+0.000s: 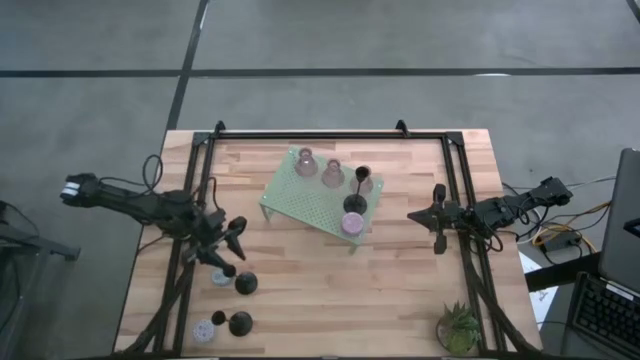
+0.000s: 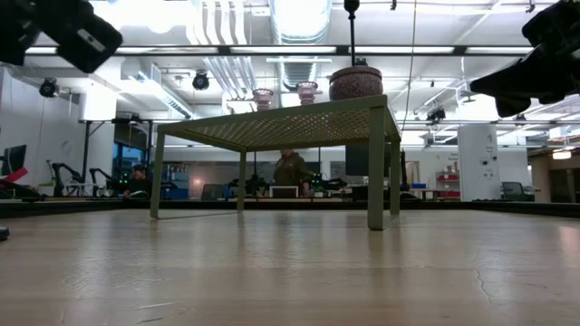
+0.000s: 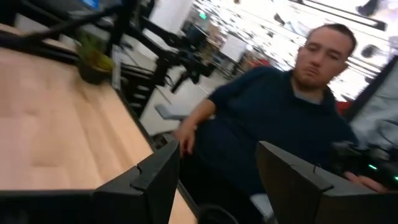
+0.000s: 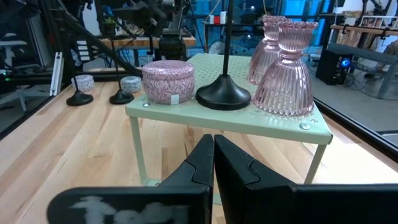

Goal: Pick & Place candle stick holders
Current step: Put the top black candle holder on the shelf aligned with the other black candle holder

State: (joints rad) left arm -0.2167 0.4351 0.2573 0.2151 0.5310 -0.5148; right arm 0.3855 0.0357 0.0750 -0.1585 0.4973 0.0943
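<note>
Black slim-stemmed candle stick holder (image 1: 245,283) stands just beside the left hand (image 1: 235,238) – fingers apart, empty; right hand (image 1: 440,215) pinched shut, well apart.

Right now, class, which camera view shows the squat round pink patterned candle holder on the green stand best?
The right wrist view: the squat pink patterned holder is close and unobstructed. The high view shows only its top; the low view its side from below; the left wrist view misses it.

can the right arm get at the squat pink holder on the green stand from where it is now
Probably yes. The right gripper hangs beside the stand, fingers shut, with bare table between. The squat pink holder sits at the stand's near edge, nothing in front of it.
</note>
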